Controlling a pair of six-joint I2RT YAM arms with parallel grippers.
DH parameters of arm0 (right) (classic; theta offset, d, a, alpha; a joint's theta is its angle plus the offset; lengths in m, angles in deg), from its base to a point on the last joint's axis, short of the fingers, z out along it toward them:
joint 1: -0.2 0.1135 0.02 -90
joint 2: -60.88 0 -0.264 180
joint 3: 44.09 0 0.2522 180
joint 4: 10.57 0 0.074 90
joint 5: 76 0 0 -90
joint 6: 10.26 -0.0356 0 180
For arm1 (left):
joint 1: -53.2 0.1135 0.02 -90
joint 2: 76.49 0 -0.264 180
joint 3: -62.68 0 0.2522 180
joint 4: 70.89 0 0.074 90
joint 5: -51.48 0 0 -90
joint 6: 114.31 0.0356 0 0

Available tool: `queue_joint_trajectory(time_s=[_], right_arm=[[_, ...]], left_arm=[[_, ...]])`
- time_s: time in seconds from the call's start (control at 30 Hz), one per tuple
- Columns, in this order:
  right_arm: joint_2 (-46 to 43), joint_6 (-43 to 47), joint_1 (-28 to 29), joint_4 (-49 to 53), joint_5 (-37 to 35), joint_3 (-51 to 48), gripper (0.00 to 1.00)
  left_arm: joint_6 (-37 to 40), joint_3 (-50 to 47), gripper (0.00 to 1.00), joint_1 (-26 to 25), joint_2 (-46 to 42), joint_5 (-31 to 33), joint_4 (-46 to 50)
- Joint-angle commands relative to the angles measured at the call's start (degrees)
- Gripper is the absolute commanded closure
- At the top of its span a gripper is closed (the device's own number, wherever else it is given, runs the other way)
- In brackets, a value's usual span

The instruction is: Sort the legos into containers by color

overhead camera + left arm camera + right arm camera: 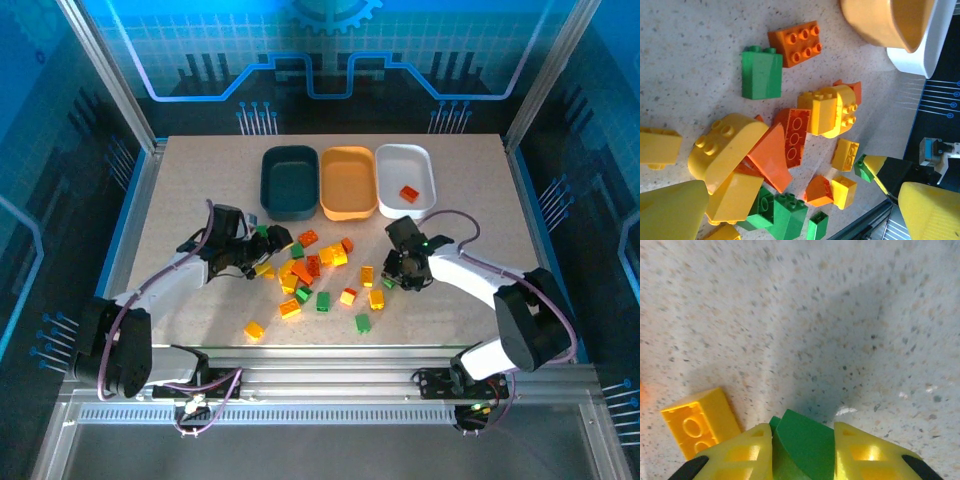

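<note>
"Green entry first: where is the green brick (805, 437)?"

"Clamped in the right gripper (802, 455), its yellow fingers (755, 440) pressed to both sides of it, low over the speckled table (200, 180). A yellow brick (697, 422) lies flat just beside one finger."

"And the left gripper (802, 210)?"

"Spread wide, holding nothing. It hangs over the main heap of legos (310, 265) — yellow, green and orange bricks, touching and overlapping. The heap lies between the two grippers."

"Containers?"

"Three side by side at the far edge: dark teal tray (290, 183), orange-yellow tray (348, 182), white tray (402, 165). One red brick (408, 193) lies in the white tray."

"Strays?"

"Singles on the near side of the heap, among them a lone yellow brick (254, 329) and a lone green brick (362, 323), well apart."

"Markings?"

"Stud tops are too blurred to read — the backdrop (320, 60) behind the table bears blue circuit-like lines and a gear outline."
</note>
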Motion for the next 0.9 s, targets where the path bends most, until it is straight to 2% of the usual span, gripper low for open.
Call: queue_joint_trajectory(time_s=[0.0,0.27,0.37,0.53,0.7,0.77,0.8,0.87], right_arm=[[-1.27,4.19,-1.20,2.30,-2.70,4.78,0.83],[5.53,11.14,-2.72,0.82,-3.48,17.16,0.84],[12.74,15.51,-3.99,-0.39,-2.66,25.83,0.84],[24.44,22.70,-4.40,-1.85,-1.45,39.80,0.85],[35.12,25.26,-4.51,2.36,-0.13,53.90,0.83],[39.03,25.80,-4.55,5.75,1.17,59.89,0.80],[40.53,25.50,-4.55,7.47,0.55,62.62,0.74],[42.49,25.95,-4.77,10.17,1.13,67.27,0.55]], left_arm=[[0.81,2.68,0.01,0.86,0.51,-0.19,1.46],[-0.11,5.72,0.01,1.29,2.01,-0.53,1.26],[0.16,5.43,0.01,2.69,2.10,-1.35,1.21],[-0.33,2.80,0.01,8.17,1.52,-4.47,1.49],[0.86,1.22,0.01,10.22,-1.44,-3.86,4.10],[0.62,0.85,0.01,10.22,-1.84,-3.36,4.69],[0.52,0.82,0.01,10.24,-1.85,-2.80,5.29],[0.74,0.73,0.01,10.27,-1.75,-2.26,6.36]])
